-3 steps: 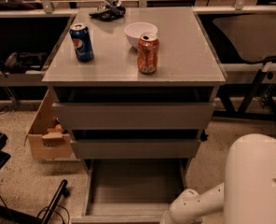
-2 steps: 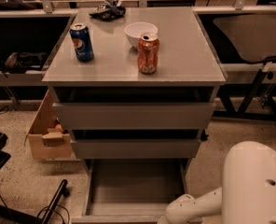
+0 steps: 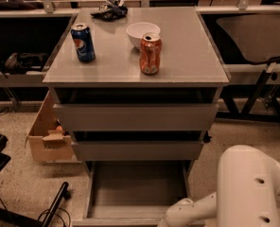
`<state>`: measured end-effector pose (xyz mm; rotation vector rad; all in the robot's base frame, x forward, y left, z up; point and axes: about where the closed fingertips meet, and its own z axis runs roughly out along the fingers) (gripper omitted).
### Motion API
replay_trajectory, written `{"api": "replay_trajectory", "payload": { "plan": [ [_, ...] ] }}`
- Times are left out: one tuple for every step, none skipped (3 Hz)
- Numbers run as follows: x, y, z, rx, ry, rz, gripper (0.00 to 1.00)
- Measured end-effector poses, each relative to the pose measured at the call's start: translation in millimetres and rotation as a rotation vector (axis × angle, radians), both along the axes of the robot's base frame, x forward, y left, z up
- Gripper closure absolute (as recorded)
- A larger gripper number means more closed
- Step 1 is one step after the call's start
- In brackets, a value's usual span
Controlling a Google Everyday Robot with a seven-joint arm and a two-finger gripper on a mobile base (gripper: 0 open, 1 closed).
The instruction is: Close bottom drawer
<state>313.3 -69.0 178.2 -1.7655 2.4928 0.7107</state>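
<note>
Lower and a little further left than a second ago, the robot's white arm (image 3: 192, 211) has crept in toward the front right corner of the desk (image 3: 192, 56). Its last visible link now lies just beside the right end of the lowest front panel. The gripper itself is past the bottom edge of the view, below that link, so I cannot tell how wide it stands or whether it touches anything.

The bottom drawer (image 3: 137, 186) has not shifted. It stands pulled well out from the foot of the desk, with its long grey tray bare. I judge the arm to be lining up for the push, and the closing itself not yet begun.

Above it, the middle drawer (image 3: 137, 150) and the top drawer (image 3: 135, 117) each sit slightly proud of the desk's frame.

On the desk's top an orange can (image 3: 150, 54) stands nearest the front. A blue can (image 3: 83, 42) stands to its left and a white bowl (image 3: 141, 33) just behind it.

A cardboard box (image 3: 48, 141) sits on the floor against the desk's left side.
</note>
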Motion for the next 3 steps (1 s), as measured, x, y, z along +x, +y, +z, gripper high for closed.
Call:
{"api": "replay_trajectory", "payload": {
  "plan": [
    [-3.6, 3.1, -37.8, 0.013, -0.019, -0.02, 1.0],
    [27.3, 6.5, -60.4, 0.042, -0.13, -0.047, 1.0],
    [48.5, 0.9, -61.4, 0.045, -0.194, -0.046, 1.0]
  ]
}}
